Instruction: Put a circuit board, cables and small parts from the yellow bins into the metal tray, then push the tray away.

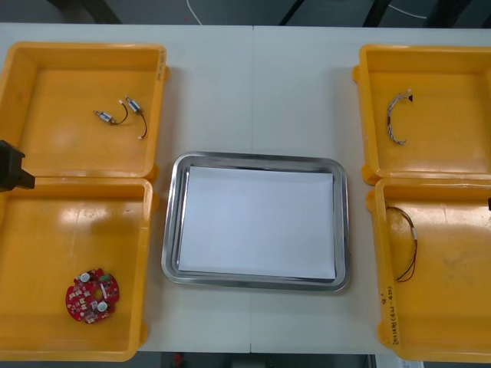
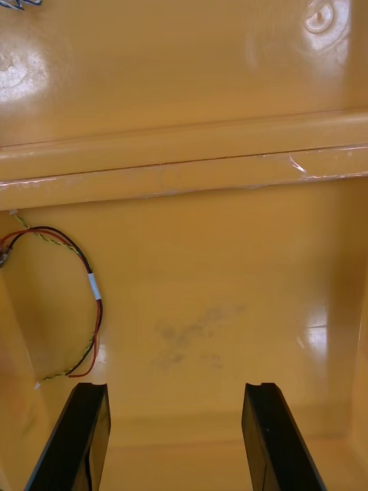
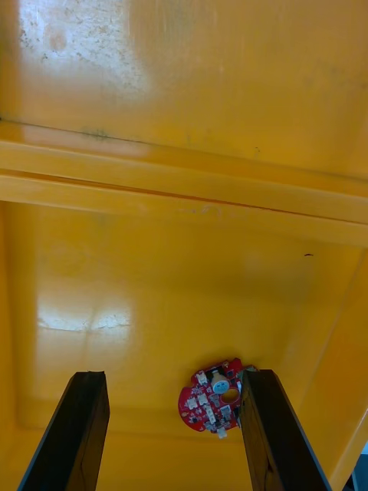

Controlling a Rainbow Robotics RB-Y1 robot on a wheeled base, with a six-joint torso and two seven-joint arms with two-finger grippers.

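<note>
The metal tray (image 1: 172,230), white inside, lies between the yellow bins with nothing in it. A round red circuit board (image 1: 92,295) rests in the near left bin (image 1: 46,230). In the left wrist view my left gripper (image 3: 172,437) hangs open above that bin's floor, and the board (image 3: 211,397) lies just beside one finger (image 3: 268,430). My right gripper (image 2: 176,437) is open over the near right bin (image 1: 453,291), with nothing between its fingers. The red and yellow cable (image 2: 73,307) lies off to one side of it, also seen as a loop (image 1: 408,245) at that bin's inner wall.
The far left bin (image 1: 54,146) holds small metal parts (image 1: 123,113) with short black cables. A twisted blue and white cable (image 1: 397,119) lies in the far right bin (image 1: 460,138). A black part of my left arm (image 1: 8,167) juts in at the left edge.
</note>
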